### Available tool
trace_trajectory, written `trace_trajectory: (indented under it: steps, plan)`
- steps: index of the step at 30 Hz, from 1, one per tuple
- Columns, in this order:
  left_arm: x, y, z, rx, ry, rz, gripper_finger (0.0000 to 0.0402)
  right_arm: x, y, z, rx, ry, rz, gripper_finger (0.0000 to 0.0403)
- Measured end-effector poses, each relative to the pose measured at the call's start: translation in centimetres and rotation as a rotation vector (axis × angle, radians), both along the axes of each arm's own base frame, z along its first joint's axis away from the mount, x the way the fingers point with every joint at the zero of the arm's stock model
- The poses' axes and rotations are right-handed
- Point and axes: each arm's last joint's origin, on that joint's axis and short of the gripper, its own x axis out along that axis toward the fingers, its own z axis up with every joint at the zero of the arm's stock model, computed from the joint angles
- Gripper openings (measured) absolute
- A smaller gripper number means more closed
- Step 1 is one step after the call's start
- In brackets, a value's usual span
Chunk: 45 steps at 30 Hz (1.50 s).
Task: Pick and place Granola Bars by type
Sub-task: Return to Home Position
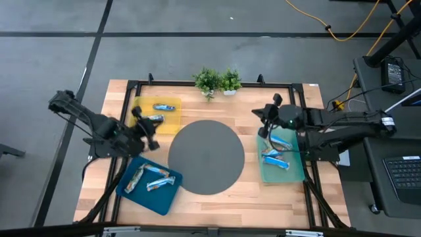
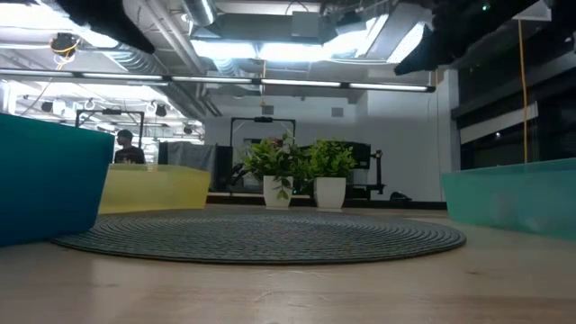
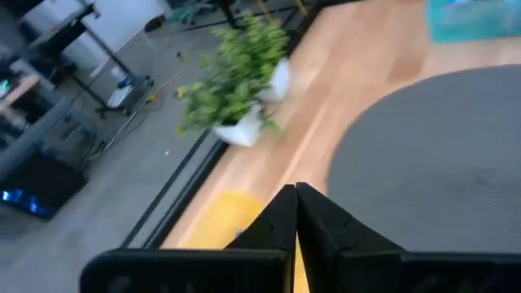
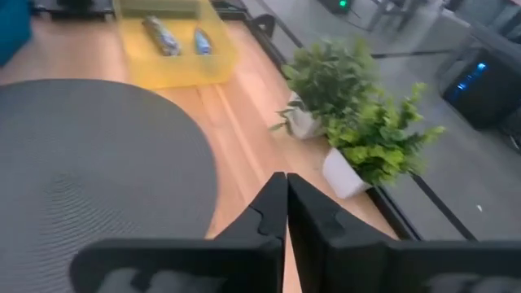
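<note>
The granola bars lie sorted in three trays. In the high view two bars (image 1: 158, 112) rest flat in the yellow tray (image 1: 172, 122), several (image 1: 150, 178) in the blue tray (image 1: 155, 200), and several blue-wrapped ones (image 1: 277, 154) in the green tray (image 1: 292, 174). My left gripper (image 1: 149, 136) hangs shut and holding nothing between the yellow and blue trays; its wrist view shows the fingertips (image 3: 295, 195) together. My right gripper (image 1: 262, 121) is shut and holding nothing by the green tray's far left corner, its fingertips (image 4: 285, 184) meeting above the wood.
A round grey mat (image 1: 206, 157) fills the table's middle, with no bars on it. Two small potted plants (image 1: 218, 81) stand at the far edge. A black frame (image 1: 210, 83) runs round the table. The low view shows the tray walls (image 2: 45, 184) and the mat (image 2: 261, 236).
</note>
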Motion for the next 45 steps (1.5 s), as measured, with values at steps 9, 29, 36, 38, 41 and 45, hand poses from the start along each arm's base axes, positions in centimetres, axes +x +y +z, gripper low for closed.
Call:
trace_trajectory:
  steps: [9, 29, 36, 38, 41, 45]
  plan:
    - [-5.7, 3.9, -3.7, -0.256, -0.239, -0.007, 0.0001, -1.5, -0.8, -1.4, -0.018, -0.004, -0.038, 0.0015]
    - [-4.3, 4.4, -10.1, -0.315, -0.711, -0.340, 0.0001, -8.0, 0.7, -10.1, -0.108, -0.476, 0.135, 0.0006]
    - [-4.2, 5.4, -11.2, -0.336, -0.651, -0.350, 0.0001, -8.0, 0.7, -11.7, -0.137, -0.423, 0.149, 0.0017]
    - [-4.0, 5.6, -11.4, -0.339, -0.625, -0.361, 0.0002, -8.0, 0.8, -12.0, -0.153, -0.385, 0.181, 0.0012]
    - [-3.9, 6.0, -11.7, -0.358, -0.631, -0.358, 0.0002, -7.9, 0.9, -12.1, -0.149, -0.373, 0.226, 0.0006]
    - [-3.6, 5.9, -12.2, -0.318, -0.535, -0.445, 0.0001, -7.9, 0.9, -12.1, -0.145, -0.375, 0.241, 0.0012]
